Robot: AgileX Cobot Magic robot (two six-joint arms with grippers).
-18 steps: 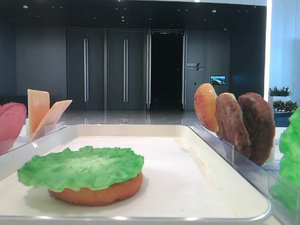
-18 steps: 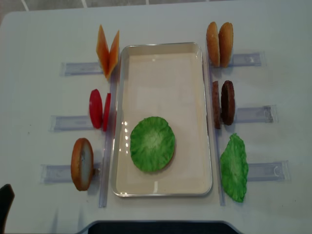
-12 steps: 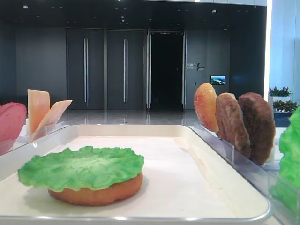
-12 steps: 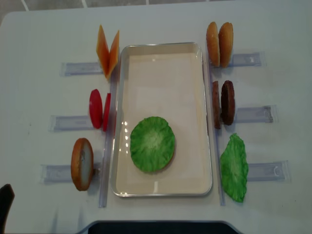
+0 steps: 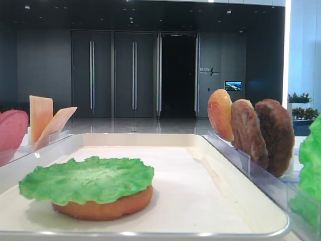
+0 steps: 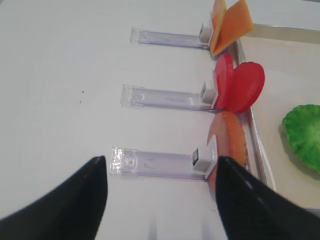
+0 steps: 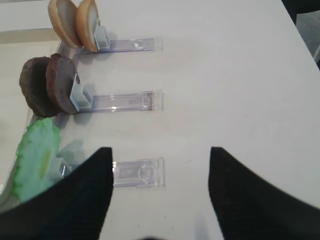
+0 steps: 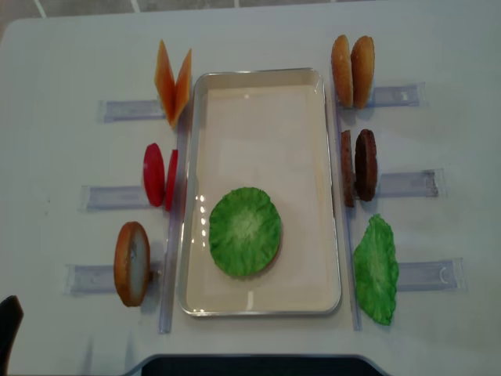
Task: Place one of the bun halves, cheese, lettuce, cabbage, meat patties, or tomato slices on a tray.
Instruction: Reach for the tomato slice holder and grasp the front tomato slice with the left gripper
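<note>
Nearest the robot, both hands hover over the white tabletop with their dark fingers spread apart and nothing between them: the left hand hangs above the clear rack that carries a lone bun half, and the right hand hangs above the rack beside the spare lettuce leaf.

In the near part of the tray a bun half lies flat with a lettuce leaf resting on top of it (the leaf covers the bun almost fully from above). The rest of the tray floor is bare.

Further on, along the tray's left side, two tomato slices stand on edge in their rack, leaning apart. On the right side two meat patties stand upright, close together.

Farthest away, two cheese slices form a V on the left rack, and two more bun halves stand side by side on the right rack.
</note>
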